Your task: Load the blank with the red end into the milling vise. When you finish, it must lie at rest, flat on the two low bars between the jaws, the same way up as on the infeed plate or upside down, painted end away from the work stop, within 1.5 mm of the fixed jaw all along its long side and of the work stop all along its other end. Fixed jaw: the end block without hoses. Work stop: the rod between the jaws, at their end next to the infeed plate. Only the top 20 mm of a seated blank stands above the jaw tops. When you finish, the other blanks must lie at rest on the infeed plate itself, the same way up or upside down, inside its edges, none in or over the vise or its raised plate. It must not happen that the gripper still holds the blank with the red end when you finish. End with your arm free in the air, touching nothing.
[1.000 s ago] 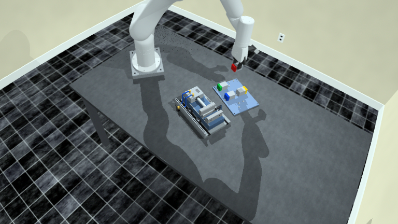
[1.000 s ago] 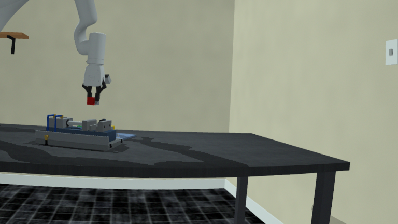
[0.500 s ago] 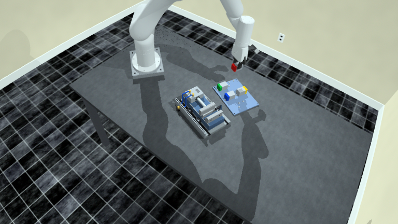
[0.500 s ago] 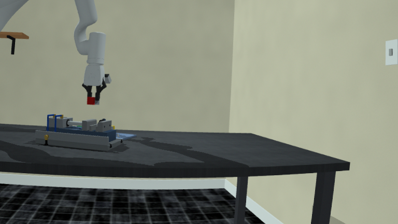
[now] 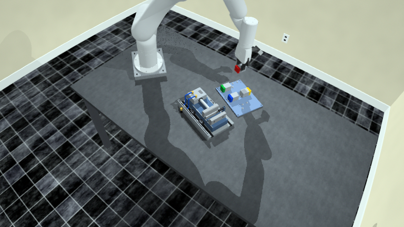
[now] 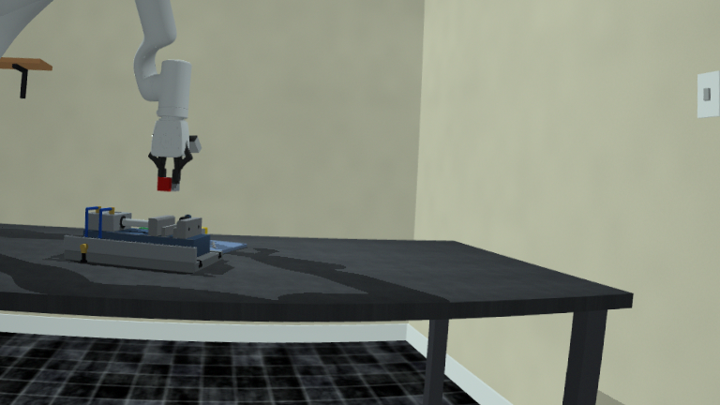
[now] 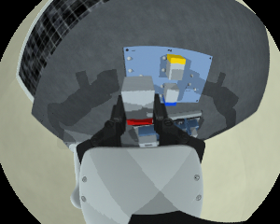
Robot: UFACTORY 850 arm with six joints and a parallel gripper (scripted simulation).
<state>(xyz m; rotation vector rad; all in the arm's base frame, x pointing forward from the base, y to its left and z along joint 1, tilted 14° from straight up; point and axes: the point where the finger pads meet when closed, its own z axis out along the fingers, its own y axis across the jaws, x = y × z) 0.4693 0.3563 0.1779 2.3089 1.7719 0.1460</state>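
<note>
My gripper (image 5: 240, 67) is shut on the grey blank with the red end (image 5: 237, 69) and holds it high in the air above the far edge of the blue infeed plate (image 5: 239, 97). In the exterior view the gripper (image 6: 169, 180) holds the blank (image 6: 166, 184) well above the vise. The wrist view shows the blank (image 7: 139, 112) between the black fingers, its red end away from the camera. The milling vise (image 5: 205, 112) stands left of the infeed plate, and I see nothing between its jaws.
Three other blanks lie on the infeed plate: a green-ended one (image 5: 225, 86), a blue-ended one (image 5: 233, 96) and a yellow-ended one (image 5: 245, 91). The vise's hose end with blue hoses (image 5: 188, 96) faces the arm's base (image 5: 148, 63).
</note>
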